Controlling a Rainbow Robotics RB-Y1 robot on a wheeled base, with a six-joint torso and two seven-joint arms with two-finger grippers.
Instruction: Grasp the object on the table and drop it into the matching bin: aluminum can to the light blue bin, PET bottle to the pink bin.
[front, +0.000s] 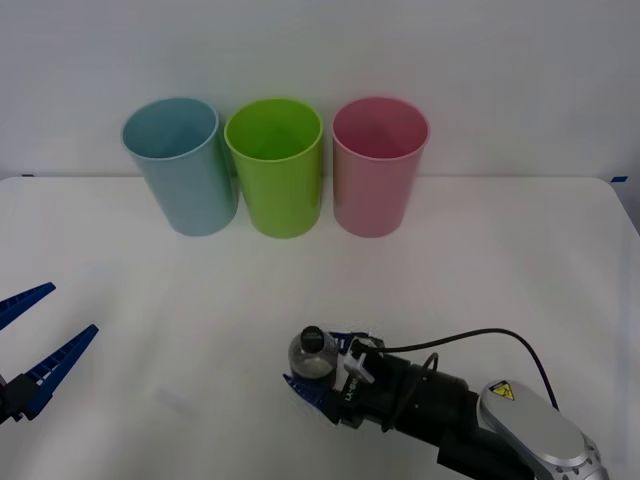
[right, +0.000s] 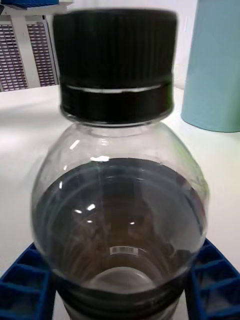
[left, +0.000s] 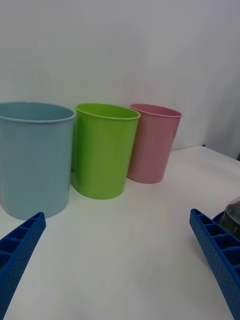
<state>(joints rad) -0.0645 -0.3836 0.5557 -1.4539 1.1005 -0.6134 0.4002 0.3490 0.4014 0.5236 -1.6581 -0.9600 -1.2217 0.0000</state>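
White laminate forms the table (front: 520, 260), on which the light blue bin (front: 180, 165), a lime green bin (front: 275, 165) and the pink bin (front: 378, 165) are lined up at the far side. The PET bottle (front: 312, 355) stands upright near the front edge, bracketed by the right gripper (front: 318, 382), whose blue fingers (right: 212, 285) are set against its lower body. A firm, level squeeze below the shoulder is judged best before lifting. The right arm is stretched low across the table; the left gripper (front: 35, 345) is parked spread wide, holding nothing.
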